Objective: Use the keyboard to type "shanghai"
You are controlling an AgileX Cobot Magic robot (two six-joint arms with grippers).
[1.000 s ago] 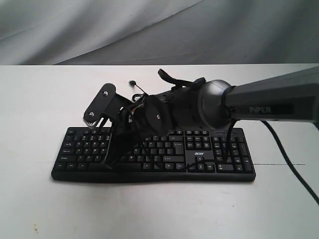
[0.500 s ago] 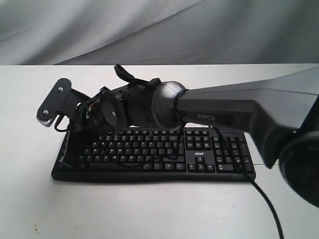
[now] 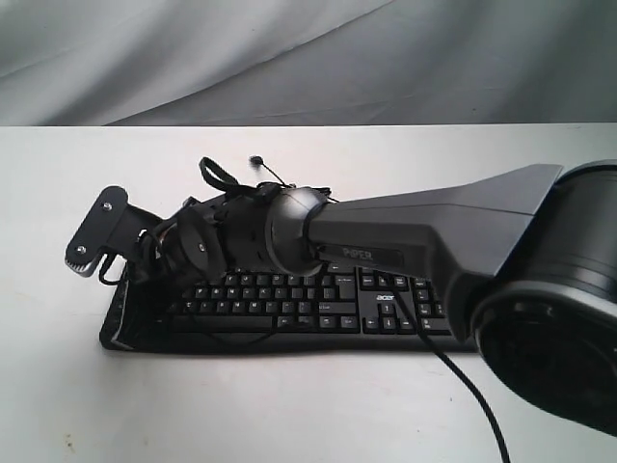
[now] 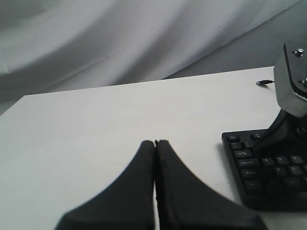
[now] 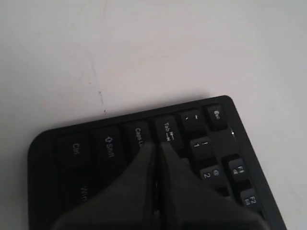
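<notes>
The black keyboard (image 3: 318, 311) lies across the white table, its number pad hidden behind my right arm. That arm reaches across to the keyboard's left end. My right gripper (image 5: 157, 143) is shut, its tips over the seam between the Caps Lock and Tab keys (image 5: 168, 128); whether they touch I cannot tell. In the exterior view its fingers (image 3: 135, 282) blend into the dark keys. My left gripper (image 4: 155, 142) is shut on nothing above bare table, left of the keyboard (image 4: 268, 167), and does not show in the exterior view.
The keyboard's thin cable ends in a loose plug (image 3: 255, 160) on the table behind it. The right arm's own cable (image 3: 463, 386) hangs across the keyboard's front edge. A grey cloth backdrop (image 3: 308, 58) closes off the table's far side.
My right arm has swung left along the keyboard, from the left-middle keys to the far left end, and dropped lower. Its gripper stays shut.
</notes>
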